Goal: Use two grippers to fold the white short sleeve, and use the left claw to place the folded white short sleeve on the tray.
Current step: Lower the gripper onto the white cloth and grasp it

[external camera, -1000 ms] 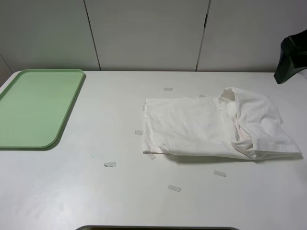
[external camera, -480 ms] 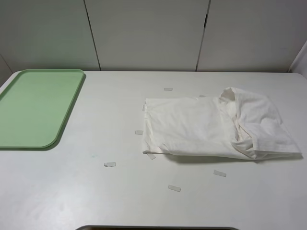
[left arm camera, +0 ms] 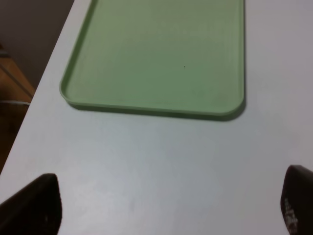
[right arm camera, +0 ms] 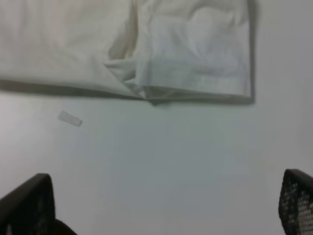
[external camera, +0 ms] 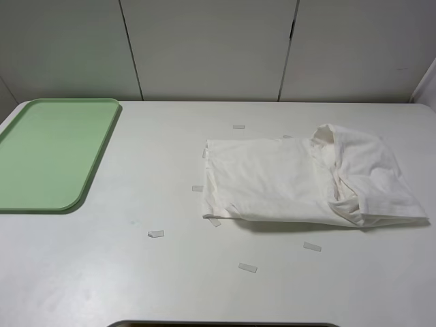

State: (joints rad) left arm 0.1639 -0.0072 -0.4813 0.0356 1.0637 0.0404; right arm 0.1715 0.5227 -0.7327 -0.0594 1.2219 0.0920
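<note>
Both wide and empty, the left pincer [left arm camera: 164,208] hovers by the tray [left arm camera: 156,54] and the right pincer [right arm camera: 161,205] by the rumpled white short sleeve [right arm camera: 146,44], likely readying another fold.

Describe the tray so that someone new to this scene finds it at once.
On the white table, look at the far left corner. There lies a flat pale green rectangular plastic tray; it is the only coloured thing, unlike the rumpled white cotton T-shirt on the right.

Bright even light; soft shadow under white short sleeve [external camera: 300,180]; wrist views blurred.
</note>
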